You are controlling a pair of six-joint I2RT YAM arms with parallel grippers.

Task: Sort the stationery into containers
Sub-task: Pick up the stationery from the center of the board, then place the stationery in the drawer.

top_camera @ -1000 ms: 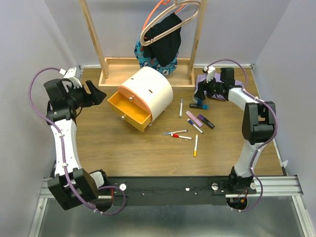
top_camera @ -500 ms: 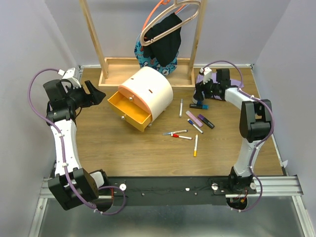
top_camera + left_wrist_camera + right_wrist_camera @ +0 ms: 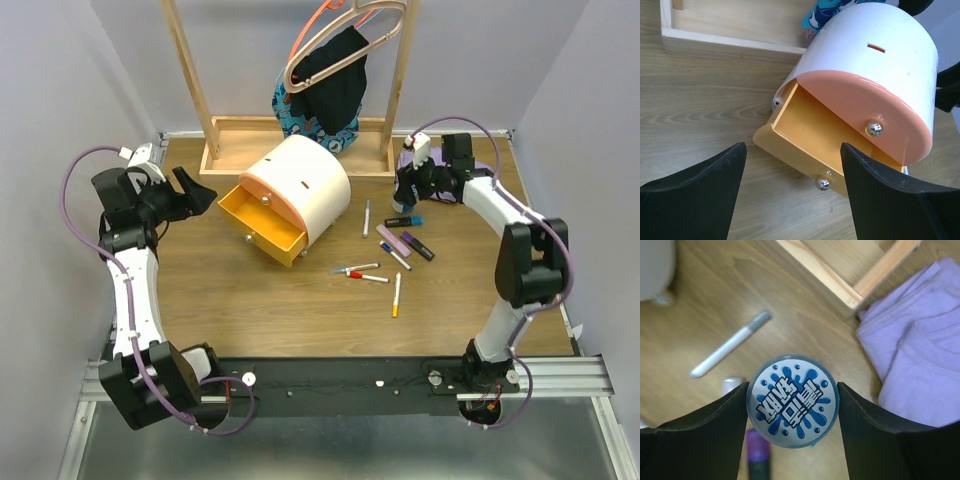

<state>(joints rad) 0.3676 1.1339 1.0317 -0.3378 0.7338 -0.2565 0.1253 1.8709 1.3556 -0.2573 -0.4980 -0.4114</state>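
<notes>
Right wrist view shows your right gripper (image 3: 792, 390) clamped on the tape roll (image 3: 792, 402), far right near the purple cloth (image 3: 910, 350). Your left gripper (image 3: 792, 147), jaws apart, faces the open yellow drawer (image 3: 810, 135).

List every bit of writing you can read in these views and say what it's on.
Round tape roll, held in the right gripper: white stylised lettering on a blue splash, two rows, too distorted to read.
Pens and markers: any print too small to read.
Cream chest: no text.
</notes>
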